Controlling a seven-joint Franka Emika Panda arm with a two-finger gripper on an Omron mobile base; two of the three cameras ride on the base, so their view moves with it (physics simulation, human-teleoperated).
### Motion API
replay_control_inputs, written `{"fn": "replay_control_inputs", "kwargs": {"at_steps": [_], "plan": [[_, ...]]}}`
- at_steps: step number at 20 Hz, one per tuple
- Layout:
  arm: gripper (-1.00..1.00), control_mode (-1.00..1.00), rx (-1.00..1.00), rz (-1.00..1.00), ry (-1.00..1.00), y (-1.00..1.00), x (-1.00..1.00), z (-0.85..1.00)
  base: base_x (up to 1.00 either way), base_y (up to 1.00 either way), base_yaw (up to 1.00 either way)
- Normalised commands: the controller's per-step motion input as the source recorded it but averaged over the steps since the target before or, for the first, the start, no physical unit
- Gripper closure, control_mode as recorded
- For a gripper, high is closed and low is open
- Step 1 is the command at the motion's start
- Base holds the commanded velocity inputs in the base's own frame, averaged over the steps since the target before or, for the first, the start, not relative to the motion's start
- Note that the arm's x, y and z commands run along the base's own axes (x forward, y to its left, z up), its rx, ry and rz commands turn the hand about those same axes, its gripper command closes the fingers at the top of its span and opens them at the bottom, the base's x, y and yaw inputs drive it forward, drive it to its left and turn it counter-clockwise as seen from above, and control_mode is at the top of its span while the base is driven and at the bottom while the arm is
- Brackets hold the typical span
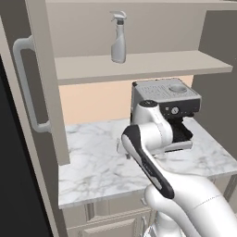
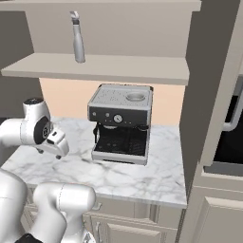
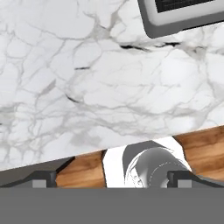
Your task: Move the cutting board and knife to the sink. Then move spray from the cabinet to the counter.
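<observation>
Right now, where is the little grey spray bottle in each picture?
Left base view: the small pale grey spray bottle stands upright on the cabinet shelf, top centre.
Right base view: it stands on the same shelf, upper left.
Hand view: not in it.
Shared landmark: the silver espresso machine on the white marble counter, below the shelf.

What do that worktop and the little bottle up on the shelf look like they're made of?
The counter looks like polished white marble: grey veins run across a smooth slab. The spray looks like pale grey plastic with a matte finish and a moulded trigger head, though a rendered picture leaves that open.
</observation>
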Motion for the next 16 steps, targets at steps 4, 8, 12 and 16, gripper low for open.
{"fn": "replay_control_inputs", "kwargs": {"at_steps": [4, 8, 12, 16], "plan": [[-1.00, -1.00, 0.00, 0.21, -0.44, -0.02, -0.02, 0.33, 0.00, 0.00, 0.00], [-1.00, -1.00, 0.00, 0.19, -0.46, -0.12, -0.04, 0.42, 0.00, 0.00, 0.00], [-1.00, -1.00, 0.00, 0.18, -0.19, -0.15, 0.00, 0.53, 0.00, 0.00, 0.00], [-1.00, -1.00, 0.00, 0.13, -0.09, -0.22, -0.01, 0.53, 0.00, 0.00, 0.00]]}}
